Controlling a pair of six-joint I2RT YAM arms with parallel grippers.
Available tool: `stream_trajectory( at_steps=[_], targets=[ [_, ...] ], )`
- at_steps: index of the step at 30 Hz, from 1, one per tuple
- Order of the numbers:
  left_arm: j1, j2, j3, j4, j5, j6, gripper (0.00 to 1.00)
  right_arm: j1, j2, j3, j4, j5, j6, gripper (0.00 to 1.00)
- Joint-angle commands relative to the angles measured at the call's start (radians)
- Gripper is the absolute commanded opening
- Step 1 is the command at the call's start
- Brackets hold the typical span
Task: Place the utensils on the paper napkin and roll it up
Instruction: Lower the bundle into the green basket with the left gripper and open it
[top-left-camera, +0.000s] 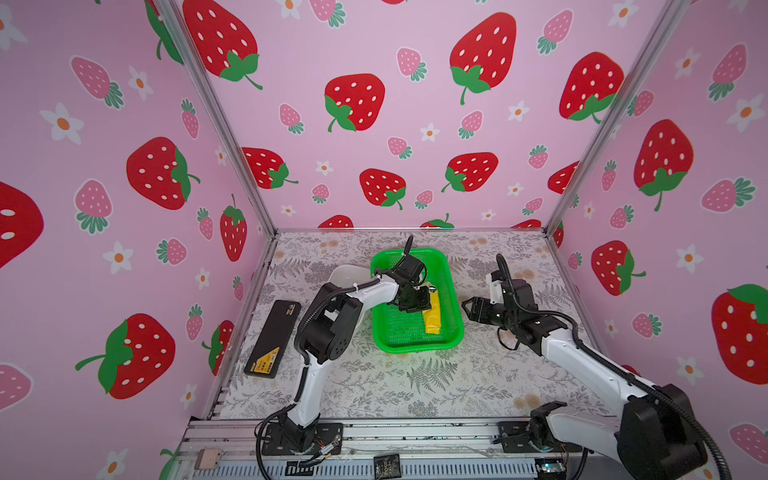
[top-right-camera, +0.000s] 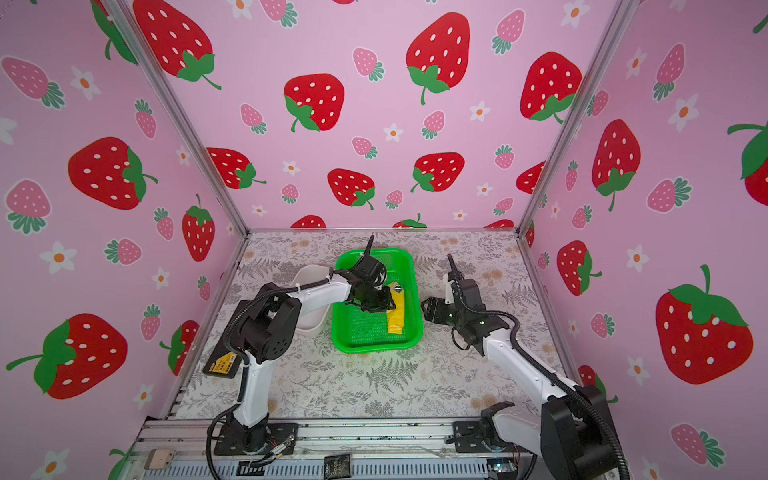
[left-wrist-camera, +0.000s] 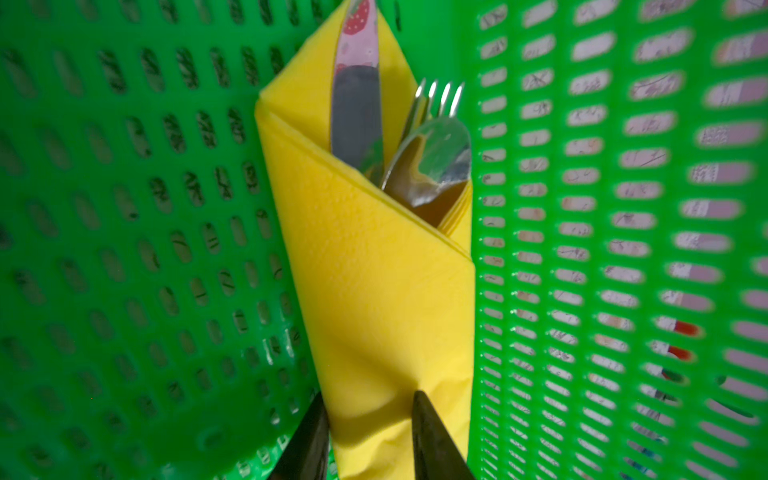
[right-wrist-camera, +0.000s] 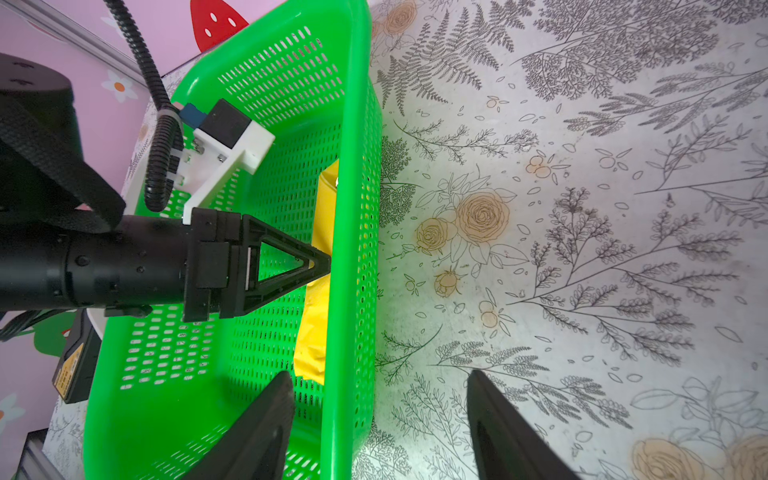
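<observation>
The yellow paper napkin (left-wrist-camera: 374, 270) is rolled into a cone around the utensils. A knife blade (left-wrist-camera: 355, 112), fork tines (left-wrist-camera: 440, 97) and a spoon bowl (left-wrist-camera: 432, 158) stick out of its open end. The roll (top-left-camera: 432, 313) (top-right-camera: 397, 311) lies inside the green mesh basket (top-left-camera: 415, 347) along its right wall. My left gripper (left-wrist-camera: 369, 395) (top-left-camera: 419, 305) is part open over the narrow end, and the paper creases between the fingers. My right gripper (right-wrist-camera: 379, 374) (top-left-camera: 467, 305) hovers open just right of the basket, with the jaws clear of its right rim (right-wrist-camera: 357, 124).
A white tub (top-left-camera: 347, 274) stands left of the basket, partly behind my left arm. A black box with a yellow label (top-left-camera: 272, 338) lies near the left wall. The floral tabletop (top-left-camera: 415, 386) spreads in front. Strawberry-print walls close in three sides.
</observation>
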Motion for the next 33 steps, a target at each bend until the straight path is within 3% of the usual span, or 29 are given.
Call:
stream_trajectory(
  at_steps=[1,5,11,15,24,33],
  targets=[
    [-0.003,0.027,0.017,0.012,0.055,-0.006,0.34,-0.004,0.001,-0.004,0.009,-0.002,0.007,0.68],
    [-0.003,0.004,0.003,0.023,0.057,-0.016,0.34,-0.004,0.008,0.000,0.009,-0.003,0.007,0.68],
    [0.000,-0.078,-0.043,-0.009,0.013,-0.009,0.49,-0.004,0.014,0.002,0.011,-0.007,0.006,0.68],
    [-0.002,-0.117,-0.093,0.000,0.028,-0.021,0.50,-0.004,0.017,0.005,0.011,-0.005,0.006,0.68],
    [-0.011,-0.105,-0.140,0.016,0.064,-0.022,0.40,-0.005,0.028,0.005,0.010,-0.006,0.006,0.68],
    [-0.034,-0.059,-0.100,-0.059,0.010,0.030,0.31,-0.005,0.024,0.003,0.009,-0.006,0.010,0.68]
  ],
)
